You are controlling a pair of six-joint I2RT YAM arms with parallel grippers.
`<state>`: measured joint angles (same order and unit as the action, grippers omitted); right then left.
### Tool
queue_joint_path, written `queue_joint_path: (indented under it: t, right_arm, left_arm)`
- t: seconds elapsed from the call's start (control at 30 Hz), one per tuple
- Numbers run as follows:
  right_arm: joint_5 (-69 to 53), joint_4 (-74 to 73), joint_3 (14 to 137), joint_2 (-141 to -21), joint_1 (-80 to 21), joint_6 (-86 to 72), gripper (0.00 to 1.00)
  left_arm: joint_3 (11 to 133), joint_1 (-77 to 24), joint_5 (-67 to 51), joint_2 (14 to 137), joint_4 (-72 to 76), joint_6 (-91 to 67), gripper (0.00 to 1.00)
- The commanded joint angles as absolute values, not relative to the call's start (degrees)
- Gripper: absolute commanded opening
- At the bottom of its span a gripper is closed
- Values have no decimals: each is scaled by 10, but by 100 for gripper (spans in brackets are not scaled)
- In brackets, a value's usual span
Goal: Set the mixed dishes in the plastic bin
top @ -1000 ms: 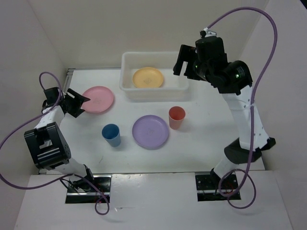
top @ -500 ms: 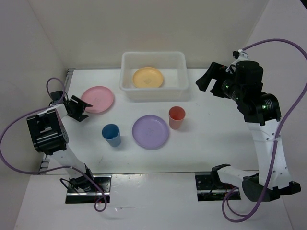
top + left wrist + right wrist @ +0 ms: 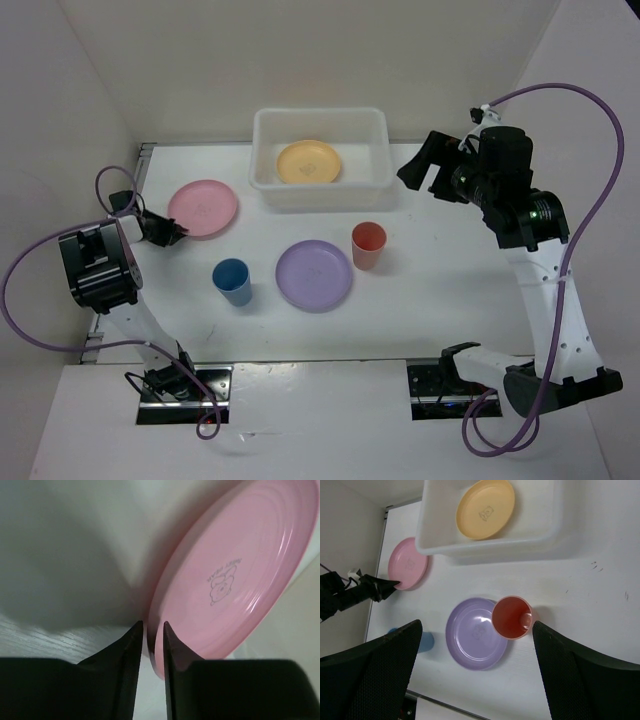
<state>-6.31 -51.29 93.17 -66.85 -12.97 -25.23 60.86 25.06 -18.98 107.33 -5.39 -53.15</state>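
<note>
The pink plate (image 3: pixel 203 208) lies flat at the left of the table, outside the bin (image 3: pixel 320 197). The left gripper (image 3: pixel 168 232) has come in low at the plate's lower-left edge, its fingers (image 3: pixel 134 645) drawn close on either side of the rim and seemingly pinching it, probably because a flat plate offers no other hold. The right gripper (image 3: pixel 422 175) hangs high at the upper right beside the bin, spread wide and holding nothing, clear of the bin's mouth. A yellow plate (image 3: pixel 308 162) is already in the bin. The purple plate (image 3: pixel 314 274), red cup (image 3: pixel 368 244) and blue cup (image 3: pixel 233 280) wait mid-frame. The table (image 3: pixel 450 290) is white, with plain pale walls on three sides.
</note>
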Motion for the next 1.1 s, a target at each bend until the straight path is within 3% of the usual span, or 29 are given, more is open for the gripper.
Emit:
queue_joint_path:
  t: [0.0,0.03,0.07,0.13,0.47,0.67,1.07]
  right_arm:
    - [-71,-474,928,-660,-127,-253,95]
    - [-71,-474,928,-660,-127,-253,95]
    - [-66,-474,928,-660,-127,-253,95]
    - [-66,-474,923,-660,-127,-258,95]
    - [-66,-479,918,-649,-121,-258,95]
    - [-66,-479,902,-643,-121,-258,95]
    - [-97,-451,848,-622,-121,-282,95]
  left_arm:
    - [625,253,-178,1093,-33,-538,24]
    - [625,253,-178,1093,-33,-538,19]
    - [630,253,-172,1099,-45,-532,8]
    - [638,253,-165,1100,-53,-526,0]
    - [711,253,-91,930,-123,-526,0]
    - [857,183,-109,901,-158,-500,0]
    - [1137,-37,-99,1120,-257,-420,0]
